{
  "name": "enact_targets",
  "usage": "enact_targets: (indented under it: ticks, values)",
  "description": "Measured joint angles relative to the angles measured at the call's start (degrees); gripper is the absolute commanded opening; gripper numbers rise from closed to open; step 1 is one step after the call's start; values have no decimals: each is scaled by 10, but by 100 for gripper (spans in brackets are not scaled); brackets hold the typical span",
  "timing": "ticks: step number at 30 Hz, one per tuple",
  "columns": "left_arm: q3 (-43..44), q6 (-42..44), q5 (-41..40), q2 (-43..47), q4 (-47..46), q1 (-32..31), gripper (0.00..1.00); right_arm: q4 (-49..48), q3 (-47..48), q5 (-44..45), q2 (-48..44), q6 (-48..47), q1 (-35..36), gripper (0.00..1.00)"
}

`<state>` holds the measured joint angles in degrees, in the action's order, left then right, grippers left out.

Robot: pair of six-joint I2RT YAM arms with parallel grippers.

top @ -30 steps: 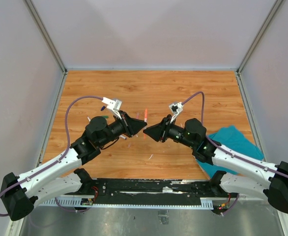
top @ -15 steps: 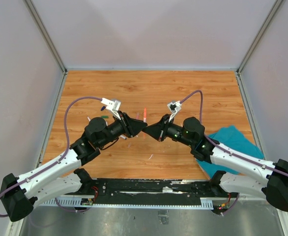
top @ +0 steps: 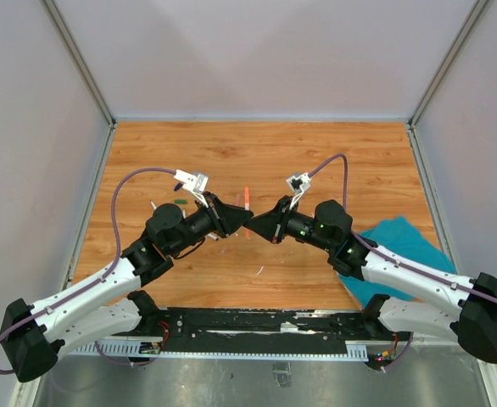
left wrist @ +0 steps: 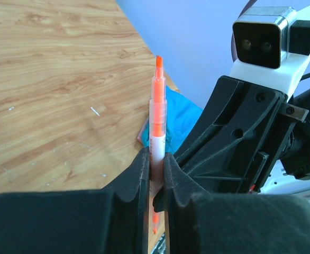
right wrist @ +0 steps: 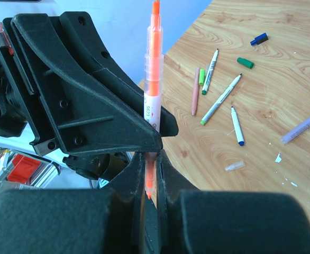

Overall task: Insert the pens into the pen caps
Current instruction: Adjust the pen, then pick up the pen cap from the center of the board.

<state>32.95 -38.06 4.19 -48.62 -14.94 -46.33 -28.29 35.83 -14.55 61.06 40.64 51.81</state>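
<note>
Surroundings: wooden table (top: 316, 153). A teal cloth (top: 397, 246) lies at right of the top view, partly under the right arm.

In the upper right of the right wrist view, loose items lie flat:
- pink pen (right wrist: 195, 91)
- green-ended pen (right wrist: 221, 99)
- blue-ended pen (right wrist: 237, 125)
- green cap (right wrist: 245, 62)
- dark blue cap (right wrist: 259, 38)
- purple pen (right wrist: 303, 126), cut off by the right edge
- small clear tube (right wrist: 234, 166), below the rest

All are well apart from the claws.

In each wrist view the other arm's black claw body blocks much of the table.

Task item: orange pen (left wrist: 157, 121), upright at centre frame. It has a pale barrel, a clear collar under a pointed orange tip, and an orange lower end showing in the gap between the fingers.

Pose: both arms reach inward and meet tip to tip at mid-table in the top view. The left gripper (left wrist: 155, 159) is clenched on the barrel. The right gripper (right wrist: 152, 159) is clenched on the same pen lower down. The pen is off the table, held between the two.
</note>
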Motion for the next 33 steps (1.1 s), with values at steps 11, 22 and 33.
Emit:
enact_targets:
  ticks: [11,22,33]
  values:
    - [1,10,-26,13,32,-3,1,22,0,13,-8,-24,3,48]
    - [59,72,-136,97,202,-3,1,148,-2,120,-38,-54,3,62]
    - [119,138,-182,193,346,-3,1,247,23,111,12,-344,3,68]
